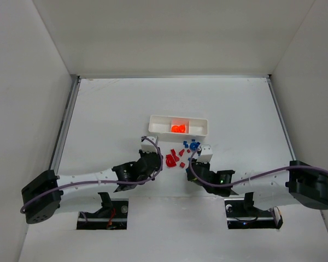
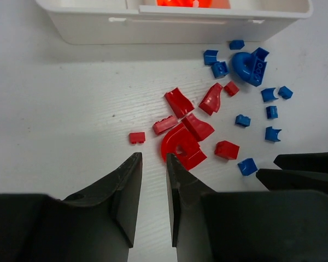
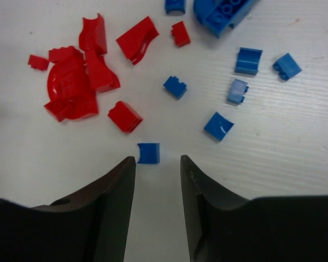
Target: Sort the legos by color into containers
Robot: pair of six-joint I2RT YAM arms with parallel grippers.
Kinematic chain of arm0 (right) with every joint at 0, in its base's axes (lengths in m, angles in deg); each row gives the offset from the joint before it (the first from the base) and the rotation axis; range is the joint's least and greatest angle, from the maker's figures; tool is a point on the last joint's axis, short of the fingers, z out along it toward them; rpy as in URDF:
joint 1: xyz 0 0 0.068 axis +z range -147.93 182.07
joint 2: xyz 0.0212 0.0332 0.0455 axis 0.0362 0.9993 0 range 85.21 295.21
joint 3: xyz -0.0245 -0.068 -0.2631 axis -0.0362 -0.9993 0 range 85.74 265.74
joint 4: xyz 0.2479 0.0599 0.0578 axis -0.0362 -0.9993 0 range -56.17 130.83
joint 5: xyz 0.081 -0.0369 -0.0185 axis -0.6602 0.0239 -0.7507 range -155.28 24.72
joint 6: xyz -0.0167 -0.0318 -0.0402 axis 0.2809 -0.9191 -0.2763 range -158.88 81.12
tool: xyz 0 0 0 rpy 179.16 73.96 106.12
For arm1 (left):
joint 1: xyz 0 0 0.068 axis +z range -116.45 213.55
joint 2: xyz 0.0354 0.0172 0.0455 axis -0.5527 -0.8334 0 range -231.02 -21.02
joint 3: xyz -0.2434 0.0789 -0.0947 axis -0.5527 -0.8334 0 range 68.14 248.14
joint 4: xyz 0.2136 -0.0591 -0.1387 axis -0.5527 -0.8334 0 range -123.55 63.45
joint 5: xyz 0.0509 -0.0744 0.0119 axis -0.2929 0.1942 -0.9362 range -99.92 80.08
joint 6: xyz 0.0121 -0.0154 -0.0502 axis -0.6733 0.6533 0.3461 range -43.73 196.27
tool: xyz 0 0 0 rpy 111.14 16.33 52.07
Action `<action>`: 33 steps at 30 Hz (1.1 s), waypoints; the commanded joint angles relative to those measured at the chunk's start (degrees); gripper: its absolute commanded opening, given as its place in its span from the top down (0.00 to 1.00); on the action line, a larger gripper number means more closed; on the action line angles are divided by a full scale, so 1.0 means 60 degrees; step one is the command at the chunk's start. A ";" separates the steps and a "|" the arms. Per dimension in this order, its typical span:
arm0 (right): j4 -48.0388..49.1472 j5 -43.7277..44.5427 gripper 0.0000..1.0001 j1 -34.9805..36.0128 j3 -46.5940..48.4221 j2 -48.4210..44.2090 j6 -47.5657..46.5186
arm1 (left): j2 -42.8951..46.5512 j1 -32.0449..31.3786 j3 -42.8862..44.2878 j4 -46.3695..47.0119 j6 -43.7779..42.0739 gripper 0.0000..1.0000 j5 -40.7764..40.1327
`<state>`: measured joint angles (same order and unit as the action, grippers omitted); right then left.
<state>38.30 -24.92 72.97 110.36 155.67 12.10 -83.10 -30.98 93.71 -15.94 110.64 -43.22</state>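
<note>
From above, the left arm (image 1: 93, 180) lies low over the table (image 1: 109, 109), reaching from its base at the near left toward the middle. The right arm (image 1: 251, 181) mirrors it from the near right. The left tool (image 1: 162, 161) ends at the red pieces (image 1: 173, 159), and the right tool (image 1: 199, 154) ends just below the blue pieces (image 1: 194, 146). Beyond both stands the white tray (image 1: 153, 129), with orange pieces (image 1: 178, 129) in its middle compartment. All the pieces are too small to count here.

In the left wrist view, the left tool (image 2: 153, 159) has its fingers (image 2: 132, 185) parted by a narrow gap and holds nothing. Its tips stop just short of a red arch (image 2: 180, 147). About eight red pieces (image 2: 179, 102) can be told apart, though those around the arch overlap. Ten blue pieces (image 2: 242, 120) lie to the right, counting the large curved blue piece (image 2: 246, 66). The tray (image 2: 169, 30) is cut off at the top edge, showing a sliver of orange pieces (image 2: 191, 3). The right tool's dark fingers (image 2: 306, 172) enter at the lower right.

In the right wrist view, the right tool (image 3: 156, 161) has its fingers (image 3: 120, 185) spread a little wider than the small blue piece (image 3: 148, 153). That piece lies on the table at the mouth of the gap and seems to touch neither finger, so nothing is gripped. Eight blue pieces (image 3: 218, 126) show, two of them cut off at the top. The red pieces (image 3: 126, 116) lie to the left, several stacked around the arch, so their count is unsure.
</note>
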 commanded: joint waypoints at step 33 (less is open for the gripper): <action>0.2164 -0.0619 0.60 -0.0778 0.3060 0.4123 -0.2155 | 0.2203 0.0465 -0.1199 -0.0582 0.1083 0.73 -0.0017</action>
<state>51.24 -29.31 68.51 127.95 180.52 -1.12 -71.17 -28.60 86.38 -19.15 116.60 -42.92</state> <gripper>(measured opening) 0.394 0.264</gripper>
